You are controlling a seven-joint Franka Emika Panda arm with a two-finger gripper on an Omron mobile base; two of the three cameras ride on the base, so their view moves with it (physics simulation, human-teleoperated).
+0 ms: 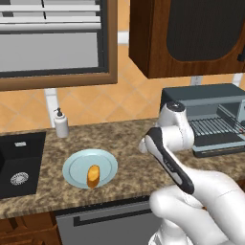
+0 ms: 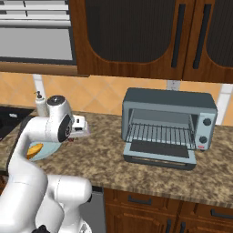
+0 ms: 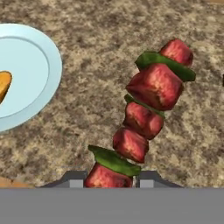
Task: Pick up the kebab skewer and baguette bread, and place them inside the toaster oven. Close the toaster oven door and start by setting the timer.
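Observation:
My gripper [image 3: 111, 179] is shut on the lower end of the kebab skewer [image 3: 151, 98]. The skewer carries red meat chunks and green pepper pieces, and hangs above the granite counter. The baguette bread [image 1: 93, 176] lies on a pale blue plate [image 1: 76, 160] to the left; in the hand view the plate [image 3: 30, 70] and the baguette's tip [image 3: 3, 85] sit at the left edge. The toaster oven [image 2: 168, 107] stands to the right, its door [image 2: 159, 155] dropped open and the wire rack [image 2: 159, 133] bare. In the right base view my hand [image 2: 80, 127] hovers between plate and oven.
A soap dispenser [image 1: 61, 123] stands at the back wall beside the black sink [image 1: 19, 162]. Dark wood cabinets [image 2: 136, 36] hang above the oven. Bare counter [image 2: 104, 150] lies between the plate and the oven.

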